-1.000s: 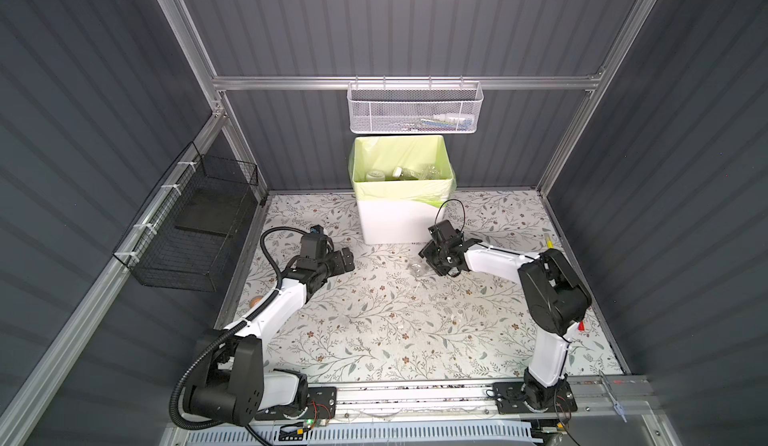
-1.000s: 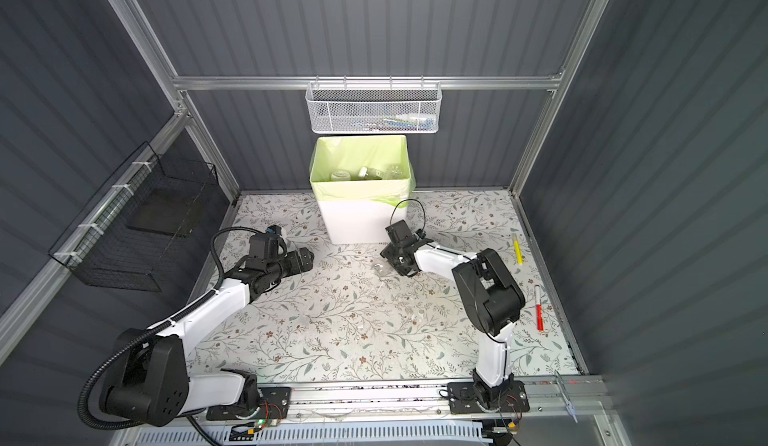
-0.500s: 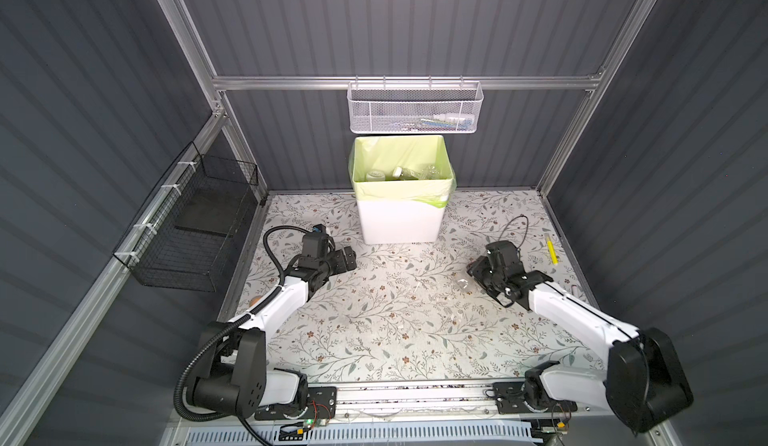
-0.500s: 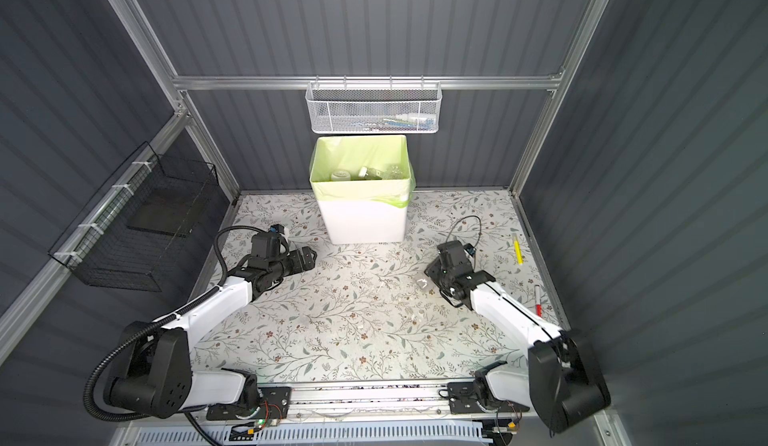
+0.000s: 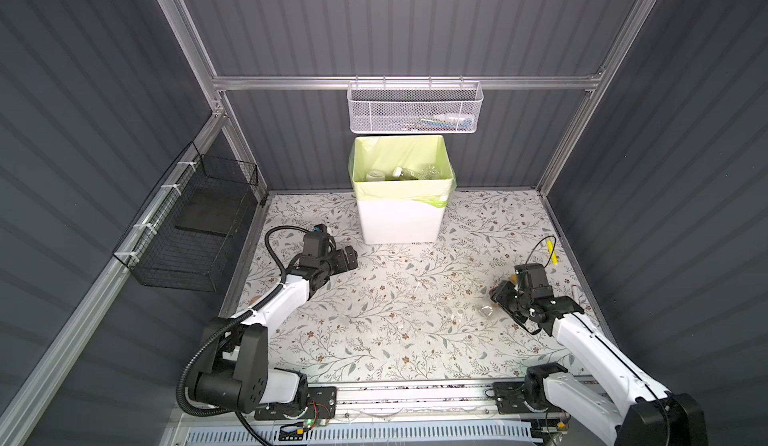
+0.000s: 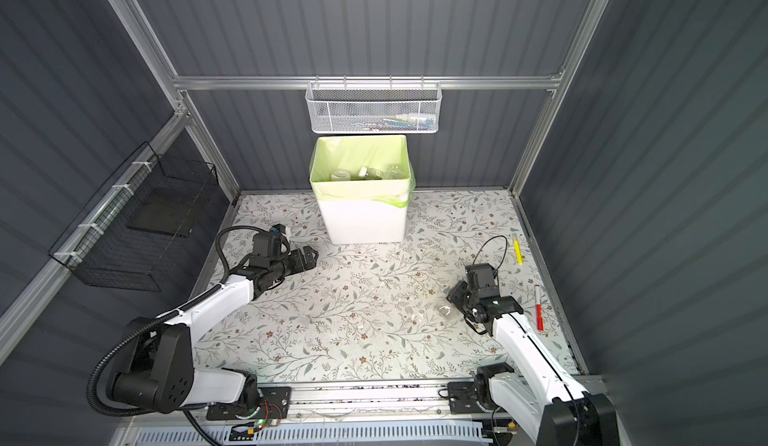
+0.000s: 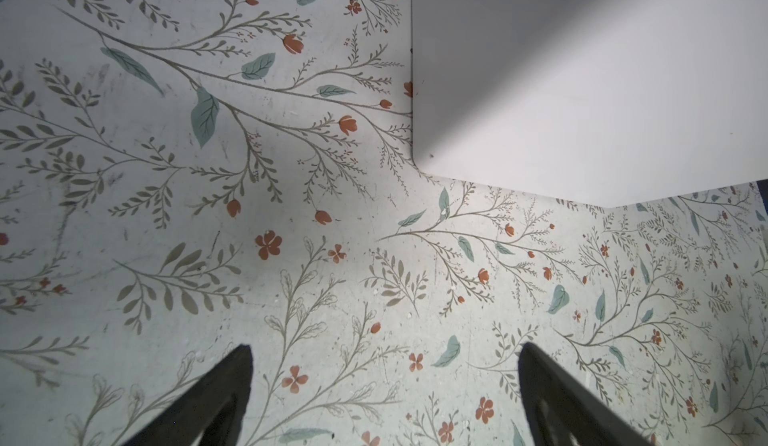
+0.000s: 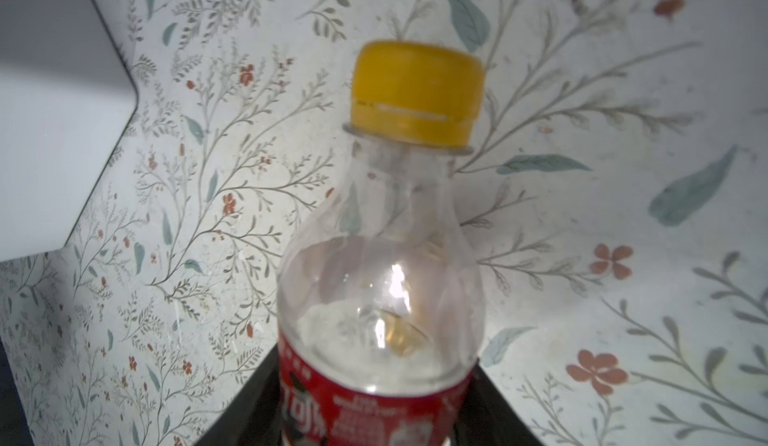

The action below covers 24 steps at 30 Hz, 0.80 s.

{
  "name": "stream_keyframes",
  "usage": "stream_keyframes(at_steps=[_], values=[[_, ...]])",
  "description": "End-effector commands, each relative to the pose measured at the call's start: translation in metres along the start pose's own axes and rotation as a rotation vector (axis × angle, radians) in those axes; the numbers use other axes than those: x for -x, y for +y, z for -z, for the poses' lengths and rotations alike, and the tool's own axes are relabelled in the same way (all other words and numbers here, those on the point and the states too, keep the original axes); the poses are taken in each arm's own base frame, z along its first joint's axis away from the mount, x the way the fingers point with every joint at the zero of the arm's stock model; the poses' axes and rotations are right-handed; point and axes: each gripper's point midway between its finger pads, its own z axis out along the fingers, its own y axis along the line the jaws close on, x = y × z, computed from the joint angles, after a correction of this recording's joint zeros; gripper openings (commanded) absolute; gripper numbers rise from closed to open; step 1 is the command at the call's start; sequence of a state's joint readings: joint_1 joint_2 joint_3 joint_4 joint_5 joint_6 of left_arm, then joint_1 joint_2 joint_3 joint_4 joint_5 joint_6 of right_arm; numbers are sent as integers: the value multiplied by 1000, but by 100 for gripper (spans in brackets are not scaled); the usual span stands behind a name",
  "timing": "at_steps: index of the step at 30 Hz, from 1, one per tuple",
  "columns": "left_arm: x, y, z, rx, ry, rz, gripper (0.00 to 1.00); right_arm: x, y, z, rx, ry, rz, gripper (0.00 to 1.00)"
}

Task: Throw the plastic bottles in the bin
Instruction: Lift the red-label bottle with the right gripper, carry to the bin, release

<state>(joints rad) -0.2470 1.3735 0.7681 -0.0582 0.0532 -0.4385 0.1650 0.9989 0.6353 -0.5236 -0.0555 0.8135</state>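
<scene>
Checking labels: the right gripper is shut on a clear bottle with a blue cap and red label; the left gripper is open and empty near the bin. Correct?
The cap is yellow, not blue; the right wrist view shows it. Otherwise yes: the right gripper is shut on the clear, red-labelled bottle, the left gripper open and empty near the bin.

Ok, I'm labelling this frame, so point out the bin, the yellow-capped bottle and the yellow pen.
bin (image 5: 399, 223): in a top view, on its white front wall.
yellow-capped bottle (image 8: 415, 86): in the right wrist view, on its cap.
yellow pen (image 6: 517, 250): in a top view, on the middle of its barrel.
</scene>
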Motion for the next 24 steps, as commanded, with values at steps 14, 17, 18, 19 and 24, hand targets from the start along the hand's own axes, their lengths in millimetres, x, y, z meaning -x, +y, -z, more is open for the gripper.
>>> stream_keyframes(at_steps=[14,17,18,19,24], values=[[-3,-25,21,-58,-71,-15,99,164,325,171,760,-8,149,99],[-2,-25,21,-48,-58,-50,99,166,302,151,725,-19,94,99],[-1,-26,21,-48,-54,-60,100,165,295,147,712,-26,85,99],[1,-27,21,-49,-54,-66,100,164,289,143,697,-30,82,99],[9,-32,20,-59,-73,-69,99,160,251,119,607,-34,54,99]])
